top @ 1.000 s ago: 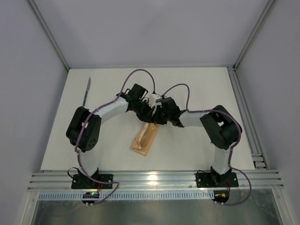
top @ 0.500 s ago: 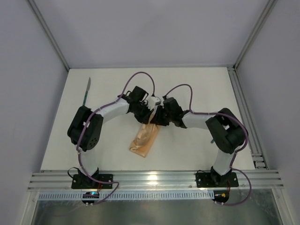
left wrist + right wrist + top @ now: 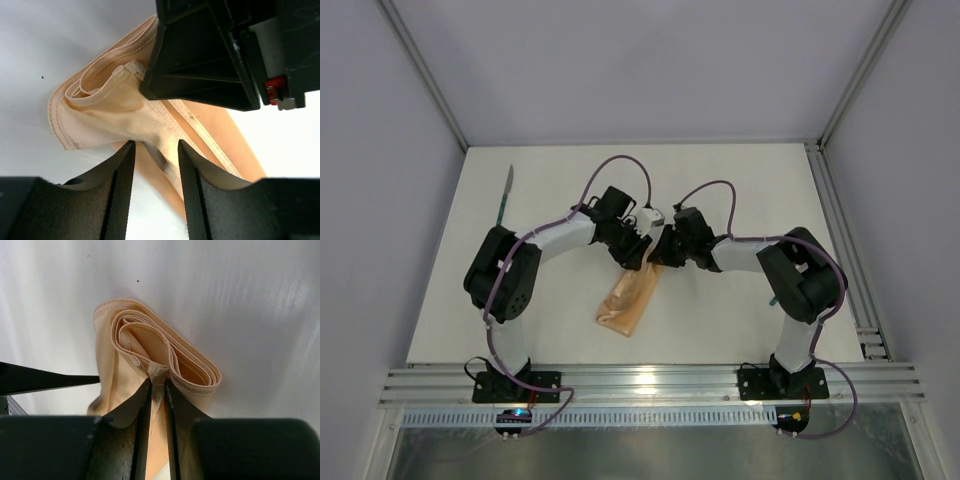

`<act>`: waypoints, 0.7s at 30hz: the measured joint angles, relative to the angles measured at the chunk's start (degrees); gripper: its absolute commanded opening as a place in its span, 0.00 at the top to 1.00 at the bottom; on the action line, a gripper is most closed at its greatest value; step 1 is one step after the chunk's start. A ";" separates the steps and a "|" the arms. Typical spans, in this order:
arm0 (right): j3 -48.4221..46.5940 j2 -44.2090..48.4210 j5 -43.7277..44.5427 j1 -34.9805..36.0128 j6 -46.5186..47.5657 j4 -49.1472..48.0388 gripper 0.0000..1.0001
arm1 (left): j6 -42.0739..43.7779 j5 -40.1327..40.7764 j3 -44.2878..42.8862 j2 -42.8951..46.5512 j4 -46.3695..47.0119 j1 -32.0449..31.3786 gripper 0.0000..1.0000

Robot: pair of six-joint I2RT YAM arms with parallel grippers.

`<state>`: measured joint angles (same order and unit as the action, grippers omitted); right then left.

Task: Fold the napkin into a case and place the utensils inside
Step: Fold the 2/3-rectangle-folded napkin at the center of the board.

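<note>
White table fills the floor of a box with grey walls. Near the middle lies the napkin, a peach-orange cloth folded into a long, thin bundle. It runs from 1 o'clock down to 7 o'clock. Both arms reach in and meet over its 1 o'clock end. The right gripper has its two fingers almost together, and a small fold of the napkin is squeezed between them. The left gripper has its fingers apart. Cloth shows in the gap, but I cannot tell if the fingers touch it. At that end the napkin's layers curl open like a loose roll. Far off at 10 o'clock on the table lies the knife. It has a green handle, its silver end points to 12 o'clock, and it is well apart from the napkin.
</note>
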<state>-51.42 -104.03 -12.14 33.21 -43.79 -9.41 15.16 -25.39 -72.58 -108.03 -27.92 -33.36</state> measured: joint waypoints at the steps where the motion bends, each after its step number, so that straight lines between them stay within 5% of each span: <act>1: 0.00 -0.52 -0.48 -0.11 -0.17 -0.42 0.83 | -0.11 -0.17 0.00 0.00 0.50 0.00 0.55; 9: 1.36 -0.74 -1.09 -0.61 -0.35 -3.65 0.96 | -1.27 -0.50 -0.09 0.00 4.13 0.13 0.53; 16: 2.47 -0.74 -1.57 -0.87 -0.94 -5.64 0.96 | -1.46 -0.22 -2.27 -1.73 4.26 0.11 0.91; 21: 3.19 -0.74 -1.77 -0.94 -1.64 -7.04 0.96 | -1.14 -0.35 -2.29 -1.97 4.15 -0.13 1.00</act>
<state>-48.23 -104.77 -13.91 32.27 -45.43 -16.45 14.02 -25.74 -74.87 -110.00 -23.77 -33.50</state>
